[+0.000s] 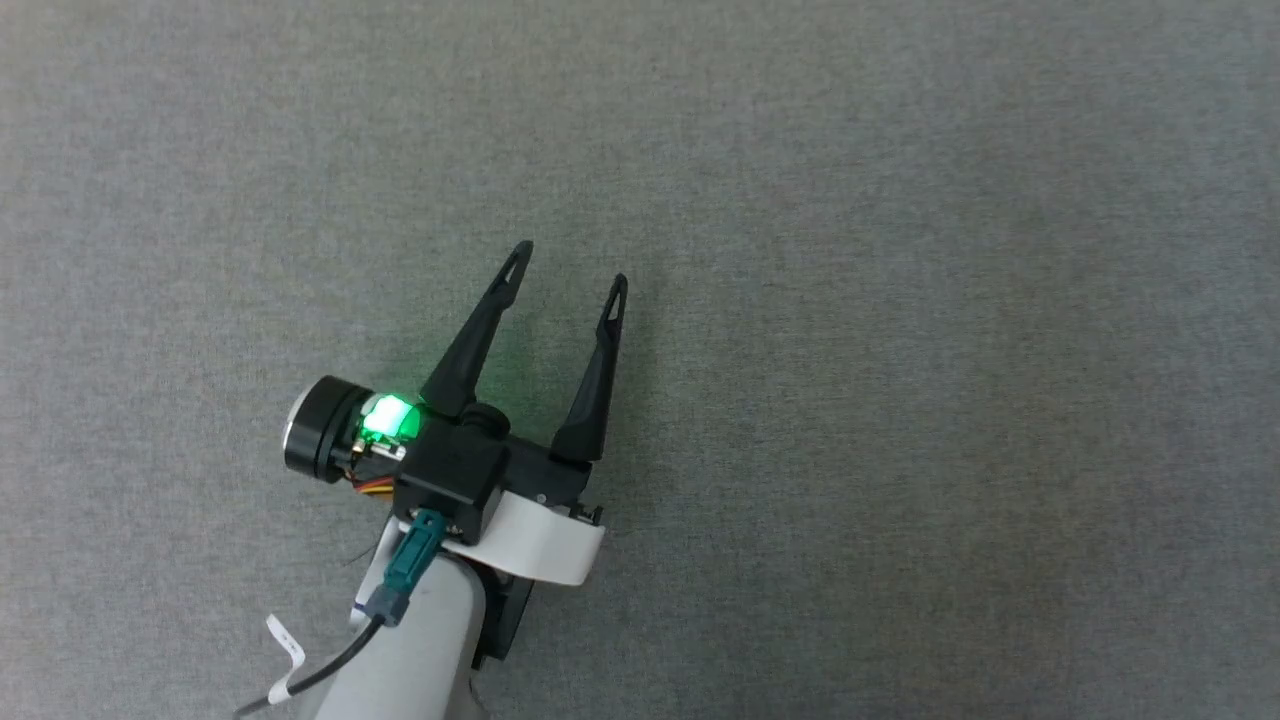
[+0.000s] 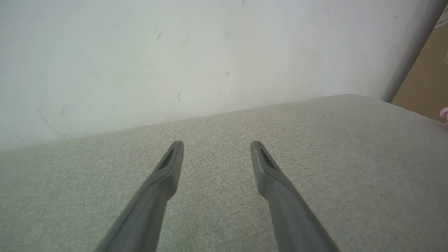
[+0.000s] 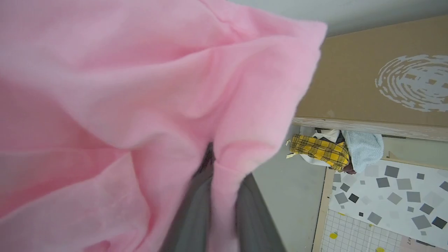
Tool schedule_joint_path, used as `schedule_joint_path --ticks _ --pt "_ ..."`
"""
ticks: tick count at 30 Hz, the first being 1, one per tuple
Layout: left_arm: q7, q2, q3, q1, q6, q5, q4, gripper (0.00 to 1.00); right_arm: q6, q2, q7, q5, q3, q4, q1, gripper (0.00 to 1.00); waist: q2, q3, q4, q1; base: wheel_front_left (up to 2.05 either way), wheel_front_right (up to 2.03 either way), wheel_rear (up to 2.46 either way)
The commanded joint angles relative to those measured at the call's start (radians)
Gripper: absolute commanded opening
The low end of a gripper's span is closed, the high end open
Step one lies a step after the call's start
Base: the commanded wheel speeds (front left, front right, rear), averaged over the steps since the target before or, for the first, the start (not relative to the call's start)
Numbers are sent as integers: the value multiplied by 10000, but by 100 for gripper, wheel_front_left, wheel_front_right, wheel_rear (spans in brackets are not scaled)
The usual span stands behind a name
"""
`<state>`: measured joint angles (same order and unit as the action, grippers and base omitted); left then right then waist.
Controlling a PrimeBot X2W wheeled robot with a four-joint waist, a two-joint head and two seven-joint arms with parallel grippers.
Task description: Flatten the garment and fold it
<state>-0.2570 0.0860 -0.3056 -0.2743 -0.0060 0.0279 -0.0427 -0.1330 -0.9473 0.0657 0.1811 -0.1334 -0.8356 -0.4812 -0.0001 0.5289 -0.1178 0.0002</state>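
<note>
The garment [image 3: 122, 87] is light pink, thin fabric that hangs in loose folds in the right wrist view. My right gripper [image 3: 218, 168] is shut on a fold of it, and its grey fingers [image 3: 190, 217] show below the cloth while the tips are hidden. A sliver of pink garment [image 2: 444, 112] also shows at the right edge of the left wrist view. My left gripper [image 1: 571, 265] hovers open over the grey fabric surface [image 1: 900, 300] with nothing between its fingers [image 2: 168, 168]. No waistband or label can be made out.
A white wall [image 2: 175, 52] rises behind the grey surface. In the right wrist view, a cardboard box [image 3: 371, 70] stands beyond the garment. Below it lies a pile of clothes with yellow plaid [image 3: 322, 150] beside a speckled mat [image 3: 385, 196].
</note>
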Motion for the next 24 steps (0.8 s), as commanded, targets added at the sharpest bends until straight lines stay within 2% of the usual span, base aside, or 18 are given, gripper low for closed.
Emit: schedule_joint_path --ticks 1,2,3,12,18,23,24 --pt "-47 48 -42 -147 80 17 -23 100 23 10 -184 -150 27 -184 -235 30 1 166 134 -2 0 0 0" --pt "-47 49 -60 -157 104 1 -6 100 23 2 -341 -262 102 -391 -375 82 1 150 148 -2 0 0 0" --pt "-47 50 -79 -161 125 -21 17 100 23 1 -436 -411 140 -602 -484 100 1 108 162 -2 0 0 0" --pt "-47 99 -9 198 288 -374 225 100 23 332 -1327 -1195 388 -1216 -1671 100 1 -1247 29 -2 0 0 0" --pt "-47 82 338 804 417 -711 248 100 23 1151 -2090 -699 433 -221 -2602 100 1 -2644 5 -2 0 0 0" --pt "-47 78 809 1418 553 -931 168 100 23 2234 -2654 -80 603 1157 -2424 100 1 -3637 182 -2 0 0 0" --pt "-47 78 809 1418 553 -931 168 100 23 2234 -2654 -80 603 1157 -2424 100 1 -3637 182 -2 0 0 0"
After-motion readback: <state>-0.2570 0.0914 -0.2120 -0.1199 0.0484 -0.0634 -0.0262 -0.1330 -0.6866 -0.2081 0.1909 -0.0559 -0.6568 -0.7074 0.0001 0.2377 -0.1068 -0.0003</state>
